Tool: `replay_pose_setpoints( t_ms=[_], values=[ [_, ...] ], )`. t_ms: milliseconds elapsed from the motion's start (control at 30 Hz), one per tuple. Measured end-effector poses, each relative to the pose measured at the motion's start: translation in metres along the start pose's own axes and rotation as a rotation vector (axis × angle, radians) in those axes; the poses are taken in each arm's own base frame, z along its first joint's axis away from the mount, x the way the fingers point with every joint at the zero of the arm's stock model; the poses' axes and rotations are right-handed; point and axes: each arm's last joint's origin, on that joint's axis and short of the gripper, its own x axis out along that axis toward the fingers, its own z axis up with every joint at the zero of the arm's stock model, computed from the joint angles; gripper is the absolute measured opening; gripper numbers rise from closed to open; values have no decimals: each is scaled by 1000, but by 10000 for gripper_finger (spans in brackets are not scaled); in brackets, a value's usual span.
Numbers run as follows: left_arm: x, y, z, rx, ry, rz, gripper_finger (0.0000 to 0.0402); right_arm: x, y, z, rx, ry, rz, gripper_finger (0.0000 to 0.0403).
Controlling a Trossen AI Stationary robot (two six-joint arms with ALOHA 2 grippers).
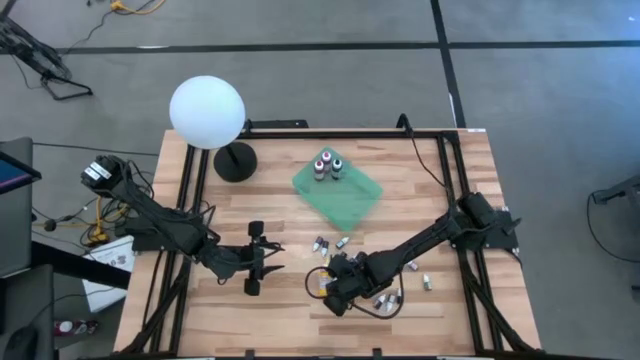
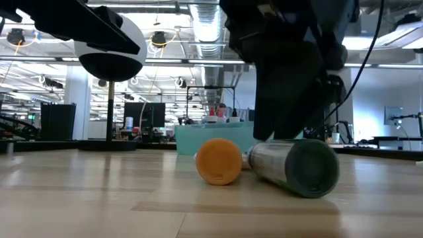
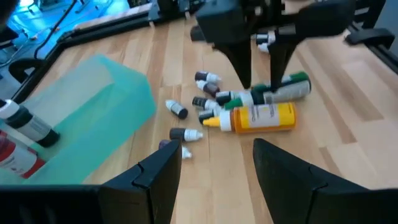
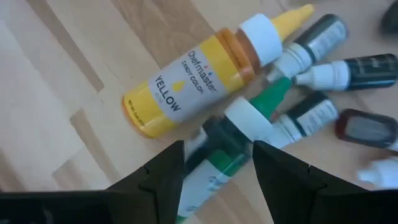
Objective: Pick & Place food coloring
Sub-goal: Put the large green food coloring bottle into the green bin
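Food coloring bottles lie scattered on the wooden table: a big yellow one [image 4: 186, 90], a green one [image 4: 214, 168] beside it, and several small dark ones [image 4: 323, 71]. My right gripper [image 4: 217, 148] points steeply down over the green bottle [image 3: 277, 92], open, one finger on each side of it. I see no touch. My left gripper [image 3: 217, 165] hovers open to the left [image 1: 270, 260], aimed at the pile, nothing between its fingers. Three bottles [image 1: 328, 166] stand upright on the green tray [image 1: 345, 200].
A white globe lamp [image 1: 207, 112] on a black base [image 1: 235, 161] stands at the far left. More small bottles lie toward the right [image 1: 412, 266] and near the front [image 1: 385, 300]. Black rails [image 1: 455, 200] frame the table.
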Motion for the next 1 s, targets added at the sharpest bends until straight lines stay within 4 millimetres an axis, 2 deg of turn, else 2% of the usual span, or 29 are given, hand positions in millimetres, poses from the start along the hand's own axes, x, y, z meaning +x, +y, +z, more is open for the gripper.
replay_pose_setpoints(
  t_ms=[200,633,1000],
  values=[
    [1,-2,0,-21,14,-108,194,-1,1,1,3,-4,15,183],
    [1,-1,2,-33,-5,-89,194,-3,-3,-12,-37,94,-40,182],
    [1,0,2,-29,-9,-70,194,-5,-6,-19,-414,257,14,182]
  ],
)
